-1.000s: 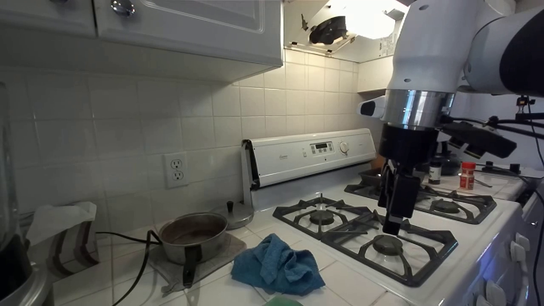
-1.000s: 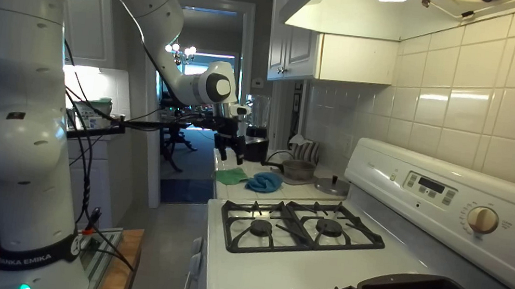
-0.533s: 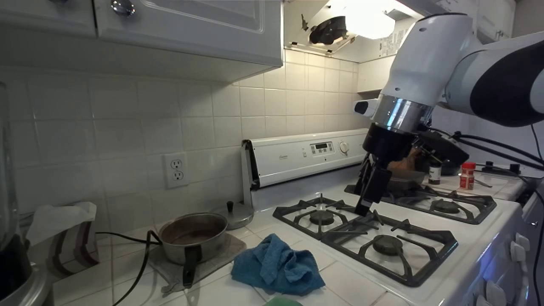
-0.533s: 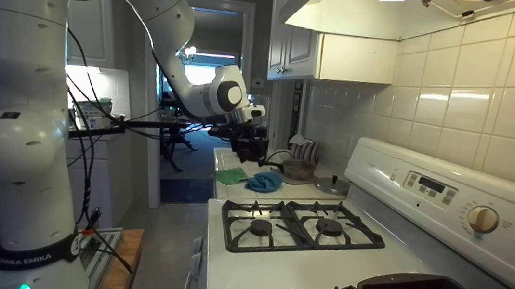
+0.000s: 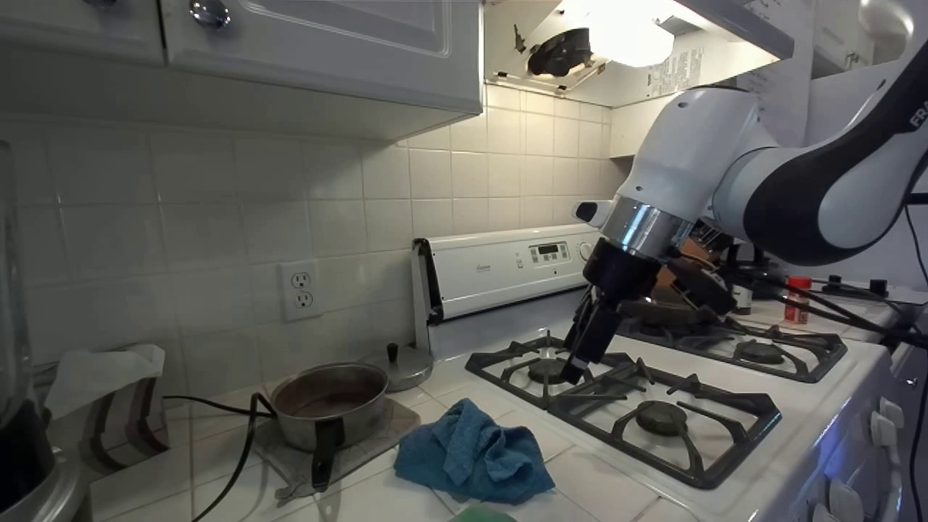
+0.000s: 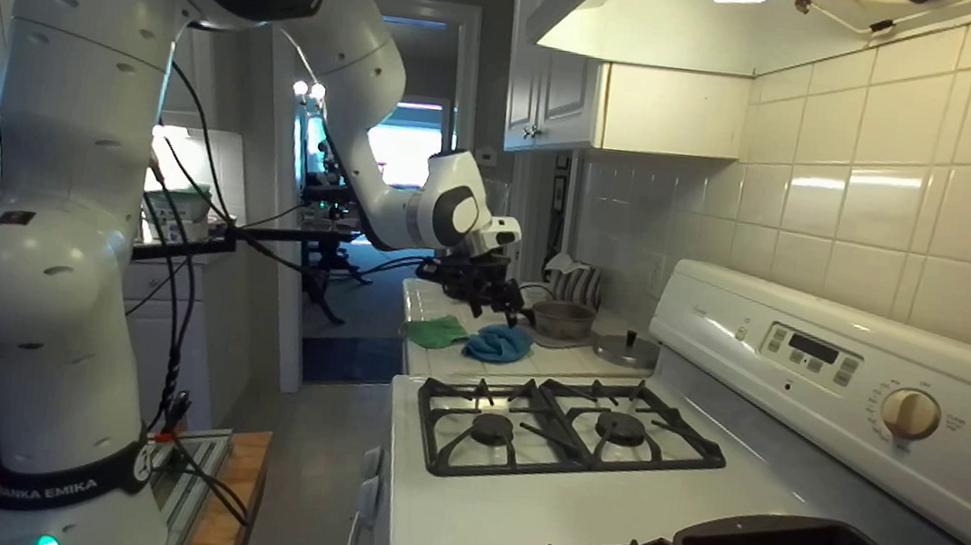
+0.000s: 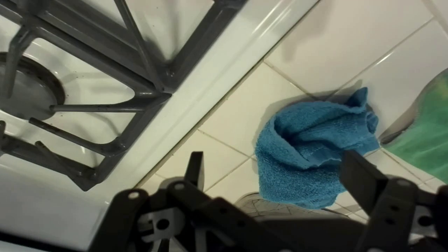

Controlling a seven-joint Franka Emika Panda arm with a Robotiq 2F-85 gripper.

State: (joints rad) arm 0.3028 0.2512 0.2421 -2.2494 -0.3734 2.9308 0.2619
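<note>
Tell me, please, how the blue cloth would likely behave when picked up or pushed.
The blue cloth is probably floppy, given its loose folds. Its fuzzy texture suggests it should not slip easily. Slumped on the tiles, it seems unlikely to roll.

Arm (image 6: 48,259) stands at nine o'clock in an exterior view, forearm (image 6: 357,38) slopes toward five. Gripper (image 7: 274,168) tilted, jaws spread wide, fingers (image 7: 362,180) at seven and four in the wrist view.
</note>
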